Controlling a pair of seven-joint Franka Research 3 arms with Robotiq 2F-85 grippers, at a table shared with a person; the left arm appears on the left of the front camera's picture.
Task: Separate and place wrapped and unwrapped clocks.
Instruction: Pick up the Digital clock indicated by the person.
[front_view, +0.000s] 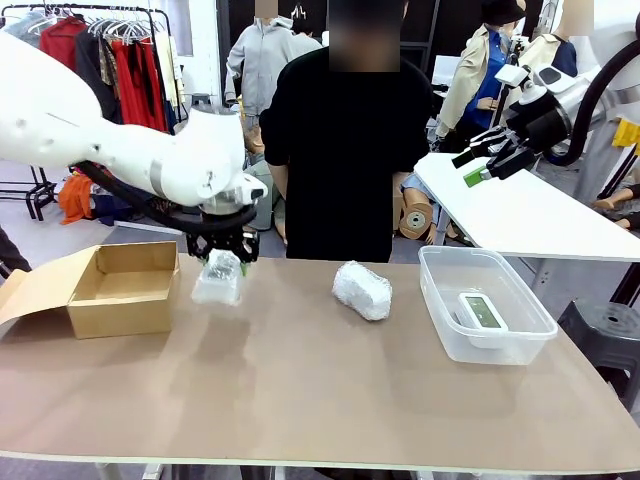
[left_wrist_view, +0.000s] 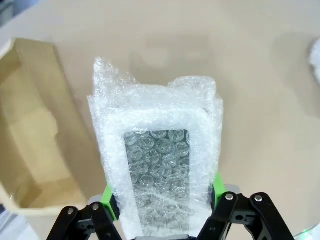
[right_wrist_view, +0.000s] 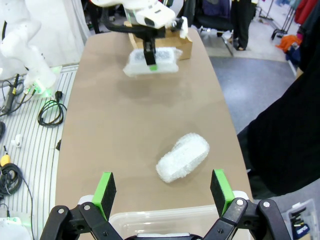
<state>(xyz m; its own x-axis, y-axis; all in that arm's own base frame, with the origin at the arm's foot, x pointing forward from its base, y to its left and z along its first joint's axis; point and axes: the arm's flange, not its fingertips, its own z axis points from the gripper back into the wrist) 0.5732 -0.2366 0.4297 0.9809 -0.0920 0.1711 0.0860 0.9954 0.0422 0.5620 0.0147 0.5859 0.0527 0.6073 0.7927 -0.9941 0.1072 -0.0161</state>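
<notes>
Approx a third done, by my read: bare clock sits in clear tub at right. Left gripper pinches flat wrapped bundle by its sides. Bundle is held in air just right of open cardboard box, not yet over it. Round wrapped bundle lies mid-table, untouched, so 2 wrapped items left to place, prob. in box. Right gripper spread wide, empty, raised at far right. Table tan, matte. Person in black at far edge; clothes racks behind.
</notes>
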